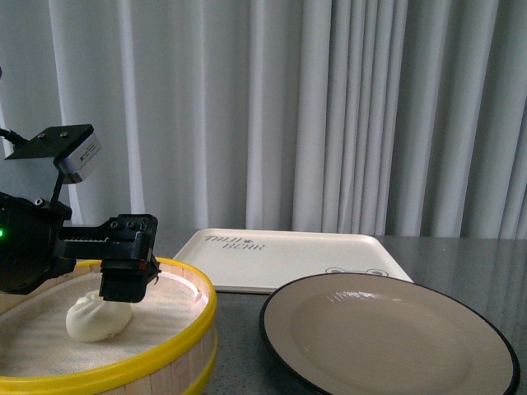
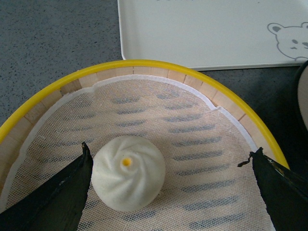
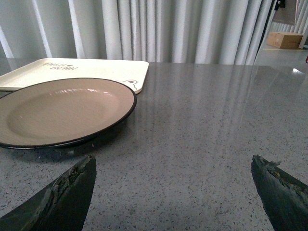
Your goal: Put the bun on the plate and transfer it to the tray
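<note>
A staged indoor robot test area, not a working kitchen. A dark grey speckled stone-look tabletop [image 3: 202, 120] stands before pale grey pleated curtains [image 1: 329, 107] screening the room. A yellow-rimmed wooden steamer basket [image 1: 207, 309] and a taupe-grey round plate [image 1: 387, 337] serve as tableware. A brown cardboard box [image 3: 285, 40] sits past the curtain edge.

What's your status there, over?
Left gripper open, bun between its fingers, not gripped. Right gripper open over table, near plate. Bun in basket, not yet on plate. Nothing blocking.

Front view low, forward, left wrist close overhead, all share tray [image 1: 284, 257]
</note>
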You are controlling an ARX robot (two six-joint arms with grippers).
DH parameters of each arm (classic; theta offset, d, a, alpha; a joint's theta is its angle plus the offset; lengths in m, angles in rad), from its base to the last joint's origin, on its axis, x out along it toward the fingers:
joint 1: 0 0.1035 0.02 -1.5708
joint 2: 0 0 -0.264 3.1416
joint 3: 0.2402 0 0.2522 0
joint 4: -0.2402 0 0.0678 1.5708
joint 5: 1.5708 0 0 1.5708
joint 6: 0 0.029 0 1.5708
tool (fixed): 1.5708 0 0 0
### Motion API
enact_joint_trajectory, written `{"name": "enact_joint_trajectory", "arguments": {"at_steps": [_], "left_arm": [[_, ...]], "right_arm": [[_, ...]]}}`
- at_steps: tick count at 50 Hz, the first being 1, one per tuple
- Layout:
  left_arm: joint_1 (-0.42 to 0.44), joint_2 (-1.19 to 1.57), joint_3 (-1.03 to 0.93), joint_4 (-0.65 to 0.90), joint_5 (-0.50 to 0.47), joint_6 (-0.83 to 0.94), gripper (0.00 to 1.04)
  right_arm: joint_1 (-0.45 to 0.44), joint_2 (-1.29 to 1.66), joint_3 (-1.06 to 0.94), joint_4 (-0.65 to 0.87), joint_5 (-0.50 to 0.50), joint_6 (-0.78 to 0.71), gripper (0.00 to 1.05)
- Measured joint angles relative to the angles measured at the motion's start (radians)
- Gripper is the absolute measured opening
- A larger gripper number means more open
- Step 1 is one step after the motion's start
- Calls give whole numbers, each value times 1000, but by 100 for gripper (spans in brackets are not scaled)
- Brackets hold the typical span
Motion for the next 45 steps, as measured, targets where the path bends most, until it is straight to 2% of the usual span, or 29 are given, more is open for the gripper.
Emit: {"name": "enact_joint_trajectory", "arguments": {"at_steps": [18, 43, 45], "left_arm": [[-1, 87, 59, -51, -54, -14, 98], [3, 125, 68, -61, -64, -46, 98], [3, 128, 68, -60, -72, -42, 95]], "right_arm": [[0, 0, 0, 0, 0, 0, 96], [0, 0, 0, 0, 0, 0, 96], [0, 0, 0, 0, 0, 0, 96]]}}
